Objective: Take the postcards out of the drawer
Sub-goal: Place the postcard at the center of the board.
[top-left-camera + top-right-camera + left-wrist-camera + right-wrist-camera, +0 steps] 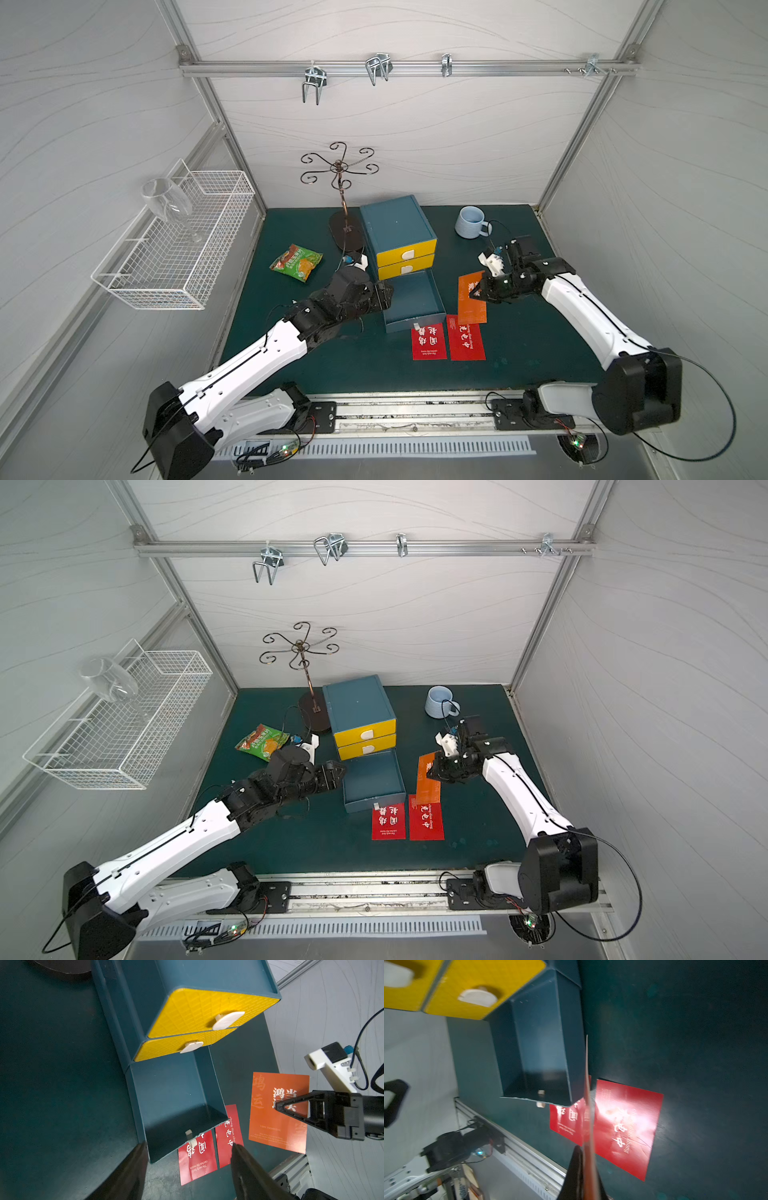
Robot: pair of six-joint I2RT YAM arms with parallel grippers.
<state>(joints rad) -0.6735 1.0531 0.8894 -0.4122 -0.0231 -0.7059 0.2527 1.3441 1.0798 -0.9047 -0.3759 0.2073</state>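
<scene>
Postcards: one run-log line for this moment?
right gripper: shut on orange postcard, held beside drawer | left gripper: open, empty, at drawer | drawer: open, empty | red postcards: flat on mat

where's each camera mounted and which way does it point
Top views: high over the robot's base, looking down and forward at the mat and chest of drawers; left arm and right arm show.
Left wrist: on the left arm, looking past the open left pincer at the pulled-out drawer and two red cards; the right pincer, shut on the orange card, shows too.
Right wrist: on the right arm, looking along its pincer and that card's edge.
Shared by both wrist views: drawer, red cards.
</scene>
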